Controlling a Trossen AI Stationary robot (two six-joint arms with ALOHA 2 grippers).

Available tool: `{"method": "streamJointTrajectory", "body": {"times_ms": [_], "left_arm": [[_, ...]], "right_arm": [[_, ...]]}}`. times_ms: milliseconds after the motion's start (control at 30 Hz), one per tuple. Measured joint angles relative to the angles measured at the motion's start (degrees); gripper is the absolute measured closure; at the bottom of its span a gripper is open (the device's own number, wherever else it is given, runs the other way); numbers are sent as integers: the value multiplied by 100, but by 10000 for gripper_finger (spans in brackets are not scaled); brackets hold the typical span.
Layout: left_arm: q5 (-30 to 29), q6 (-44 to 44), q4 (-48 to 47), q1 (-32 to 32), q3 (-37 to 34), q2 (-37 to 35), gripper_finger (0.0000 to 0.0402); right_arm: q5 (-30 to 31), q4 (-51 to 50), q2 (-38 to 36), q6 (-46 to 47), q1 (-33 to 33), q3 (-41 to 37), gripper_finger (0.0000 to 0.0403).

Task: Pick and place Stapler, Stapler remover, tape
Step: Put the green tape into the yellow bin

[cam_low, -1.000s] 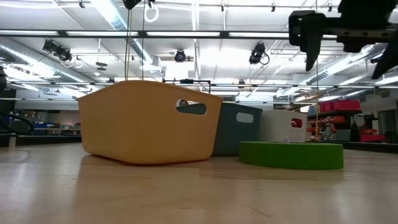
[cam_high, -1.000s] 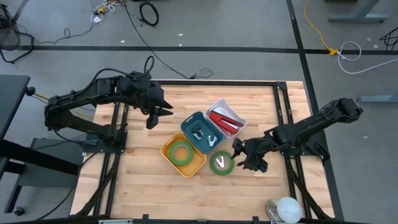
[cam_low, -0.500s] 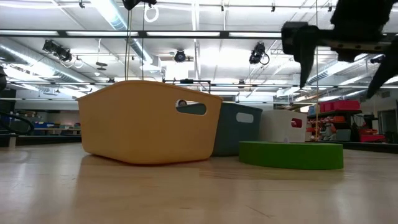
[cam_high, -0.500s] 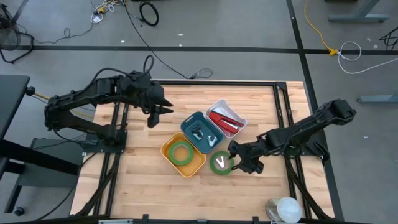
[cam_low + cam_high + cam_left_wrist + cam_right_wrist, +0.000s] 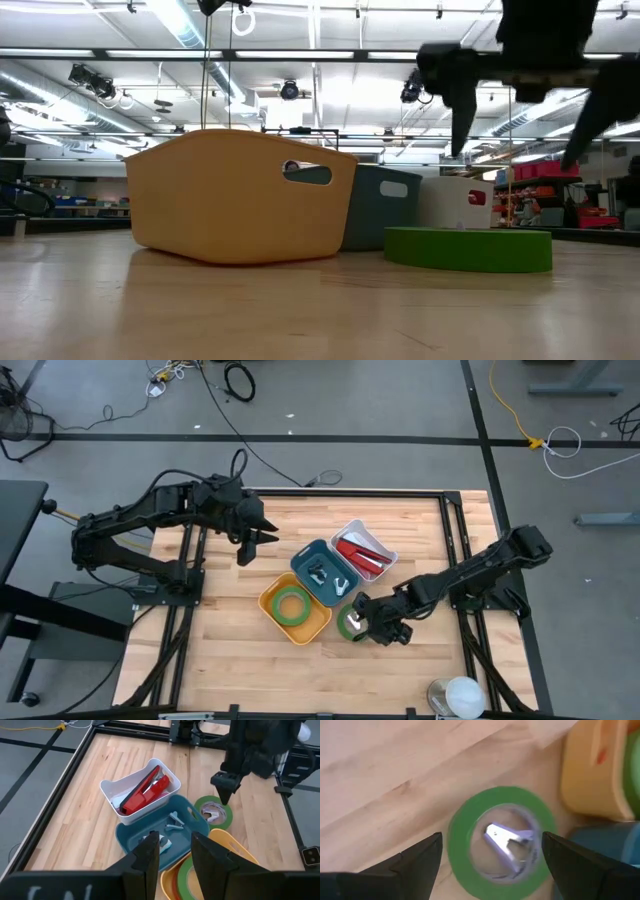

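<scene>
1. The right wrist view shows a staple remover lying inside the green tape roll; from above, the right gripper covers part of the roll.
2. The left gripper hangs near the table's far-left corner, fingers narrowly parted, holding nothing.
3. Bins sit mid-table: yellow bin with tape, blue bin with small metal pieces, white bin with the red stapler.
4. Since a second ago the right gripper has slid leftward over the roll; its fingers stand wide, empty.
5. In the low view, the bins' contents are hidden.
</scene>
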Motion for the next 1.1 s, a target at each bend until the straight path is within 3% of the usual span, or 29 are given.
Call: {"method": "streamJointTrajectory", "body": {"times_ms": [500, 1100], "left_arm": [[0, 192, -1, 0, 0, 2, 287], [0, 202, 1, 0, 0, 2, 287]], "right_arm": [[-3, -95, 628, -52, 0, 0, 67], [7, -176, 1031, -108, -9, 0, 157]]}}
